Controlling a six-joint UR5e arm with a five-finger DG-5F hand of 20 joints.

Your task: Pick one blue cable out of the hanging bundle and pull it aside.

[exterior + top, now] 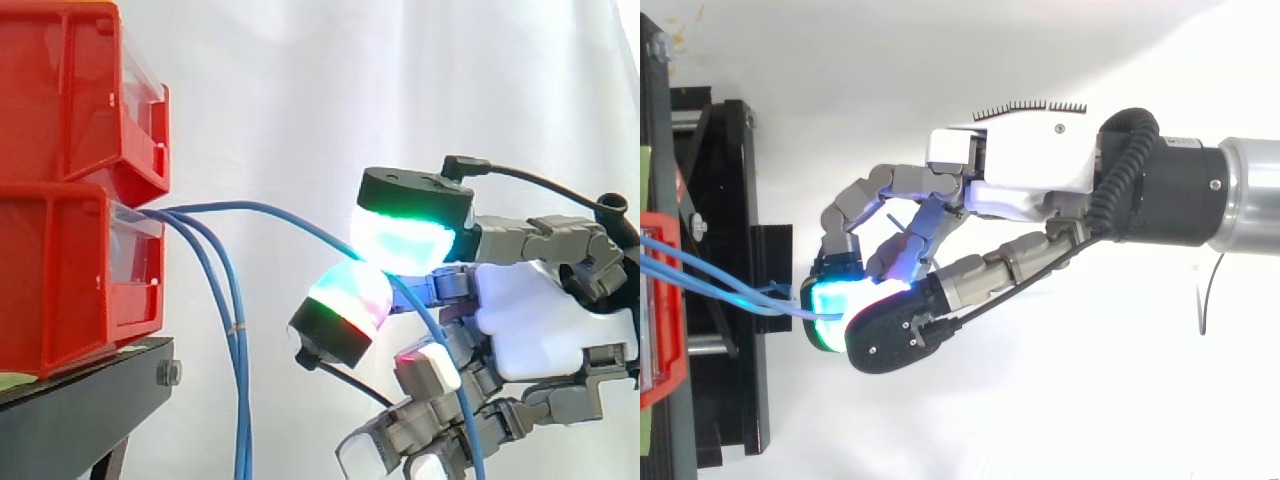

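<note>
- Pinching one blue cable (780,310) between green-cyan glowing pads (825,300) of the hand (1020,165), left of centre.
- Running leftward from that pinch, over the black stand (735,180), to the red bin (675,340) at the left edge.

Bright, even light blanks the white fabric curtain (300,100); the black metal stand (70,420) reads dark; the robot hand's (1020,170) pads glow cyan and green.
</note>
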